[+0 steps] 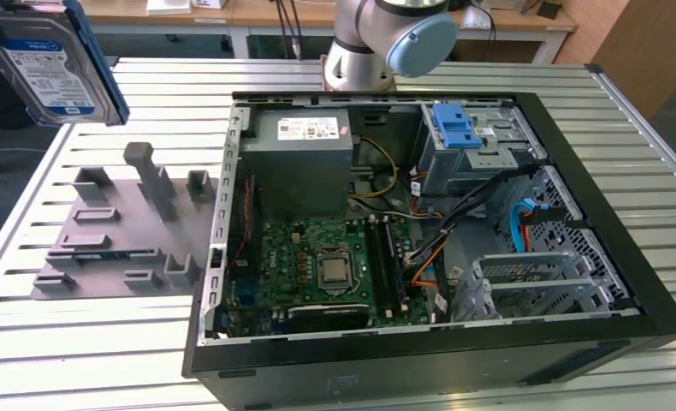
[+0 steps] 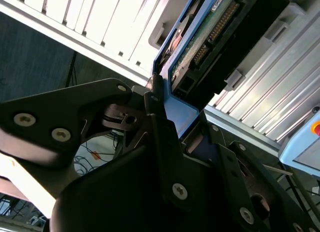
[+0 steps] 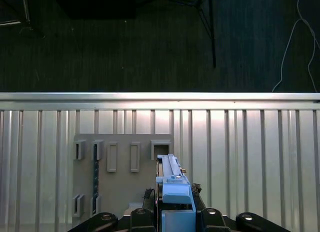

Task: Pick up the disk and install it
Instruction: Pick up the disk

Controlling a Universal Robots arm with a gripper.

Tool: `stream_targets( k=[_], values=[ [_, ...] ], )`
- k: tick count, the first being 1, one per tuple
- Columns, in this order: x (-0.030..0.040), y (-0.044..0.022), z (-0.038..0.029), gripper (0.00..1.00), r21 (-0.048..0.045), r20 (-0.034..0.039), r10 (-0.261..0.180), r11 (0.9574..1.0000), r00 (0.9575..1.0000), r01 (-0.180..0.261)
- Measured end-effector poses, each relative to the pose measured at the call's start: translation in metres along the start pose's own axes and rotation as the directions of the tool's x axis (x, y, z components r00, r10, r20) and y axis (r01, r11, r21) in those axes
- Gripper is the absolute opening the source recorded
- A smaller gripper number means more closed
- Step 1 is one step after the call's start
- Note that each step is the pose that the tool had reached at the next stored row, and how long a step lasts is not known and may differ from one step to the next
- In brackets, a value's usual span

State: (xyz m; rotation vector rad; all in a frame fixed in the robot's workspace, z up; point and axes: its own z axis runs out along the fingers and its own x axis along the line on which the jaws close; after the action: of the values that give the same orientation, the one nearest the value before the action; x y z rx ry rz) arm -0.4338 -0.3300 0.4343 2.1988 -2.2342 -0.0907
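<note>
The disk (image 1: 53, 64), silver with a blue-and-white label and blue side rails, hangs upright in the air over the table's far corner at the exterior view's left. It is well above the grey holder plate (image 1: 121, 223). In the first wrist view the disk (image 3: 172, 189) stands edge-on, with my gripper (image 3: 175, 214) shut on its blue rail from both sides. The second wrist view shows the disk's green circuit-board underside (image 2: 215, 37) rising out of the gripper (image 2: 170, 122).
An open black computer case (image 1: 612, 214) lies on the slatted metal table (image 1: 87, 342), with a grey power-supply box (image 1: 304, 145) and a metal drive cage with a blue latch (image 1: 458, 128) inside. The arm's base (image 1: 384, 43) stands behind the case. The grey holder plate (image 3: 120, 167) has several upright slots.
</note>
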Motion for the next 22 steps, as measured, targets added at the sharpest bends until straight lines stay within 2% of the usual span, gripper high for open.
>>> stream_targets(
  k=[22],
  values=[
    [-0.0005, 0.0003, -0.0059, 0.37, 0.0001, -0.0007, 0.000, 1.0000, 1.0000, 0.000]
  ],
)
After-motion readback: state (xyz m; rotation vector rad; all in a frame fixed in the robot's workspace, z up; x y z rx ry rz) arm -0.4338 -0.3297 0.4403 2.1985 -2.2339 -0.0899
